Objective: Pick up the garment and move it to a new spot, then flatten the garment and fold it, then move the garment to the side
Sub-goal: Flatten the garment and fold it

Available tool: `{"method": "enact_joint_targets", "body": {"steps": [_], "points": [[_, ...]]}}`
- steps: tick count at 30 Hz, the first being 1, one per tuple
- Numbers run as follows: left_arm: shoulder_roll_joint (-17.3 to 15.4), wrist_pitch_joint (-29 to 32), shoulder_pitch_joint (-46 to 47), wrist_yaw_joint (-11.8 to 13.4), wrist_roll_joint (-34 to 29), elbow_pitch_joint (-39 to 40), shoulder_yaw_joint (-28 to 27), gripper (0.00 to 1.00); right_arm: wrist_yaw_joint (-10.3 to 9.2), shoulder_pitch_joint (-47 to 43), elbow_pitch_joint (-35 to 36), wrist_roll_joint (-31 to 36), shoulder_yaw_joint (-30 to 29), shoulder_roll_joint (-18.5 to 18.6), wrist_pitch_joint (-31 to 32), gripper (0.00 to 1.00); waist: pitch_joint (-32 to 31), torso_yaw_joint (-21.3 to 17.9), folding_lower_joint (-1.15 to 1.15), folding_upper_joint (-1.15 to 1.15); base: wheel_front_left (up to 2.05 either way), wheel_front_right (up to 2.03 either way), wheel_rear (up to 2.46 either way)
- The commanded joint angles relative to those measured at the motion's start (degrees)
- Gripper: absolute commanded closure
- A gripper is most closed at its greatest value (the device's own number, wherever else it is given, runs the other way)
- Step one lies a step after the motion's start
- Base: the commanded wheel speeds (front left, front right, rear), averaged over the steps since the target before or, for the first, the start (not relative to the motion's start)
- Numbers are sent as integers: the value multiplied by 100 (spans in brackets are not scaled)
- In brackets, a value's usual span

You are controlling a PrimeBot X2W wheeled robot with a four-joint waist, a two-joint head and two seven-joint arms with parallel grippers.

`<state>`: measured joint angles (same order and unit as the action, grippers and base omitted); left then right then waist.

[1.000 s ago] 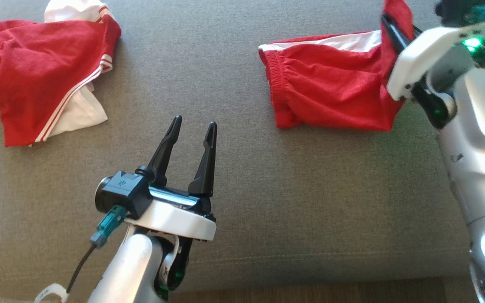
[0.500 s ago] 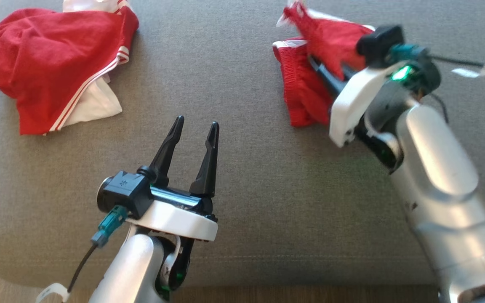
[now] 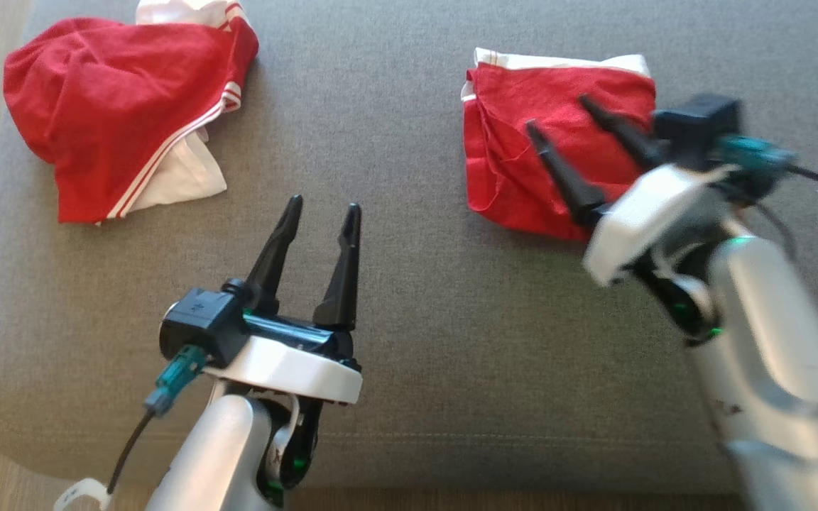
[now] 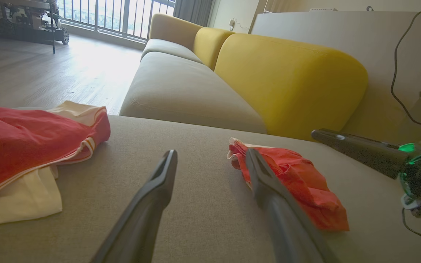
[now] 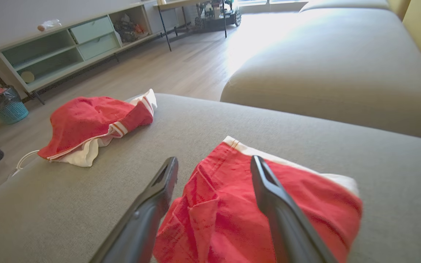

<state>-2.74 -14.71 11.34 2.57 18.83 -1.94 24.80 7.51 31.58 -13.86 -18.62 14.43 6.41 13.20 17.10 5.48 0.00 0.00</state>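
Yellow backrest point(image 4: 291, 84) shows behind garment point(image 4: 305, 182) in left wrist view

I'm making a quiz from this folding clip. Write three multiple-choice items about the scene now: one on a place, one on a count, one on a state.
1. Where does the folded red garment lie?
A. on the wooden floor
B. on the grey cushion
C. on a shelf

2. How many red garments are on the cushion?
A. one
B. two
C. four

3. How is the right gripper?
A. open, gripping nothing
B. shut on the garment
C. shut on a cable

Answers: 1 B, grey fabric surrounds it; 2 B, the folded one plus a crumpled garment; 3 A, its fingers stand apart above the flat cloth.
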Motion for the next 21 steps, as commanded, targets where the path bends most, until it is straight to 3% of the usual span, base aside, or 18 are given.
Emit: {"method": "enact_joint_targets", "body": {"steps": [1,6,14,15,16,17,21], "points": [[-14,-29,34,49,111,217,-254,0,-2,-188,520,85,-214,58,-129,0,-109,-26,0,0,0,0,0],[-14,-29,-108,175,137,323,-383,0,-2,-897,852,279,-990,110,-166,0,-293,-77,0,0,0,0,0],[-14,-29,-267,244,-139,423,-501,0,-2,-1156,586,677,-1242,17,-577,0,-372,31,0,0,0,0,0],[-14,-29,-276,232,-174,427,-486,0,-2,-1037,358,775,-1139,9,-692,57,-360,105,0,0,0,0,0],[-14,-29,-276,232,-174,427,-486,0,-2,-1037,358,775,-1139,9,-692,57,-360,105,0,0,0,0,0],[-14,-29,-273,226,-183,431,-472,0,-2,-946,212,841,-1075,26,-752,96,-348,143,0,0,0,0,0],[-14,-29,-243,220,-172,443,-372,0,-2,-466,-537,1119,-855,121,-1015,100,-300,326,0,0,0,0,0]]}}
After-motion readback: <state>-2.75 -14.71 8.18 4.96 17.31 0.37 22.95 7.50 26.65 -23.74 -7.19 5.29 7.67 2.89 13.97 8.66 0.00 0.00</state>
